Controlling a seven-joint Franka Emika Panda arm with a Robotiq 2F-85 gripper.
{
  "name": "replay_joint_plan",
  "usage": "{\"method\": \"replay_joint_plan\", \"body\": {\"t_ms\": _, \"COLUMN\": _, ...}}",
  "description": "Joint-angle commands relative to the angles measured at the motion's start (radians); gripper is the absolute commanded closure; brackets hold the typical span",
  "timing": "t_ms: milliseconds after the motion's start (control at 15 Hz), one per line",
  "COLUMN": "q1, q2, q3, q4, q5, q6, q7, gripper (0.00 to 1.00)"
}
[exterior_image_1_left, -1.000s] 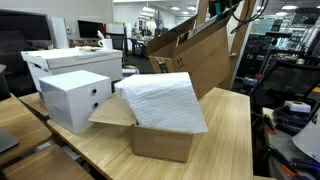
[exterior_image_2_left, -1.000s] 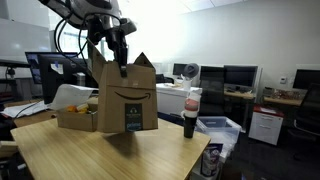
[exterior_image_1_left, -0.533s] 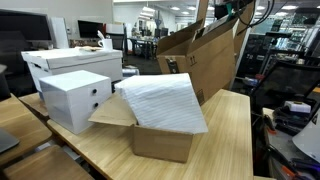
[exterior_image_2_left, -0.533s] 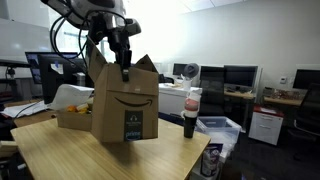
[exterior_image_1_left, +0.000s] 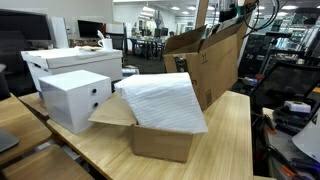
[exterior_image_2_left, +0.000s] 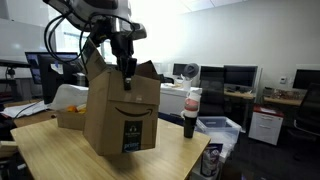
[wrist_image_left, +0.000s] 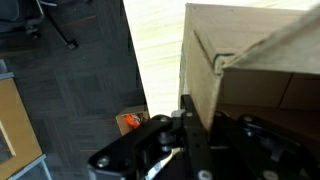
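Observation:
A brown cardboard box (exterior_image_2_left: 120, 115) with a smile logo hangs tilted above the wooden table (exterior_image_2_left: 60, 150). My gripper (exterior_image_2_left: 127, 72) is shut on its upper wall, coming down from above. From the opposite side, in an exterior view, the same box (exterior_image_1_left: 205, 65) is raised with its flaps open, and the gripper (exterior_image_1_left: 232, 14) grips its top edge. In the wrist view the box wall (wrist_image_left: 250, 60) runs between the dark fingers of the gripper (wrist_image_left: 190, 108), which pinch the cardboard. Floor and table show below it.
An open cardboard box holding a white padded sheet (exterior_image_1_left: 160, 110) sits on the table near two white boxes (exterior_image_1_left: 75, 95). A dark bottle (exterior_image_2_left: 190, 115) stands right of the lifted box, and a low box with orange items (exterior_image_2_left: 68, 108) lies behind it. Desks and monitors surround the table.
The box has come lower over the table with the gripper and now hangs slightly more tilted. The grip on the wall has stayed the same.

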Motion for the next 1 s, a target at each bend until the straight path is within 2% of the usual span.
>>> {"method": "replay_joint_plan", "body": {"t_ms": 0, "q1": -0.021, "q2": 0.001, "q3": -0.016, "q4": -0.037, "q5": 0.058, "q6": 0.025, "q7": -0.114, "gripper": 0.66}}
{"method": "replay_joint_plan", "body": {"t_ms": 67, "q1": -0.021, "q2": 0.008, "q3": -0.017, "q4": -0.036, "q5": 0.063, "q6": 0.015, "q7": -0.124, "gripper": 0.61}}
{"method": "replay_joint_plan", "body": {"t_ms": 267, "q1": -0.022, "q2": 0.032, "q3": -0.002, "q4": -0.026, "q5": 0.051, "q6": -0.001, "q7": -0.103, "gripper": 0.33}}
{"method": "replay_joint_plan", "body": {"t_ms": 600, "q1": -0.010, "q2": 0.032, "q3": 0.030, "q4": 0.006, "q5": 0.052, "q6": -0.027, "q7": -0.069, "gripper": 0.05}}
{"method": "replay_joint_plan", "body": {"t_ms": 667, "q1": -0.006, "q2": 0.031, "q3": 0.042, "q4": 0.017, "q5": 0.053, "q6": -0.041, "q7": -0.054, "gripper": 0.02}}
{"method": "replay_joint_plan", "body": {"t_ms": 933, "q1": 0.033, "q2": 0.010, "q3": 0.100, "q4": 0.060, "q5": 0.081, "q6": -0.059, "q7": -0.017, "gripper": 0.00}}
